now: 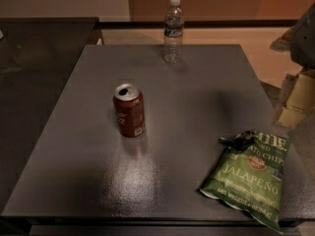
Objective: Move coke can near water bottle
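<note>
- Camera view: the coke can (129, 110) stands upright on the dark surface (197, 97), left of centre, with its opened silver top facing up and its long axis vertical.
- The water bottle (173, 31) stands upright close to the far edge of the surface, beyond the can and a little to its right. The two are well apart, with bare surface between them.
- What I take for the gripper (297, 96) sits at the right edge of the view, off the side of the surface and touching nothing. Its jaws are open.
- From there the can lies to the left and somewhat nearer the camera. I judge the reach must cross the surface leftward before any grasp, and the carry then runs away from the camera toward the bottle.
- A green chip bag (248, 176) lies flat at the near right, between the gripper's side and the front edge. I'd keep the approach clear of it.
- The frame cuts off the arm above the gripper, so I cannot make out its pose. The can's lettering is also hard to read.
</note>
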### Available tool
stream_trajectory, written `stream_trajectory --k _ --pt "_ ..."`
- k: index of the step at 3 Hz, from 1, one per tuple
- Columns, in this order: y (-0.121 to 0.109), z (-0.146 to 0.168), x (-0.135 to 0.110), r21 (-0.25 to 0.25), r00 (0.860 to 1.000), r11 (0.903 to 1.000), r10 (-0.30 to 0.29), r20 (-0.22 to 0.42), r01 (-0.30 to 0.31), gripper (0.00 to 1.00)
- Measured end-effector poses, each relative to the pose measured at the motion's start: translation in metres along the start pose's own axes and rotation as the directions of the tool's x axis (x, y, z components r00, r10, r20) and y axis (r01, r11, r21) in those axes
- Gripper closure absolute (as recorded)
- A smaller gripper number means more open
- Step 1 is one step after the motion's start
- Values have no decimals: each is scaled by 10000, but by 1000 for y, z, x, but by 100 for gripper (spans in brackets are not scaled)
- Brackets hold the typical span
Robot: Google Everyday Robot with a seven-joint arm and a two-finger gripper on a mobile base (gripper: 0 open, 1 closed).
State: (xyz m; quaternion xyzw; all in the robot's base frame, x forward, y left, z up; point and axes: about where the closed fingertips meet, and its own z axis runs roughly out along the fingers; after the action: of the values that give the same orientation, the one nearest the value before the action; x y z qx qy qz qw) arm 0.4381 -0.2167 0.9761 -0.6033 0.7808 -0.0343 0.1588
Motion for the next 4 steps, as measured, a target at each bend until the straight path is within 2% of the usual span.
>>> stream_trajectory --k 2,4 --pt "0 -1 -6 20 9996 9999 -160 213 159 0" --pt "5 27 -54 -373 9876 9966 -678 1418 738 0"
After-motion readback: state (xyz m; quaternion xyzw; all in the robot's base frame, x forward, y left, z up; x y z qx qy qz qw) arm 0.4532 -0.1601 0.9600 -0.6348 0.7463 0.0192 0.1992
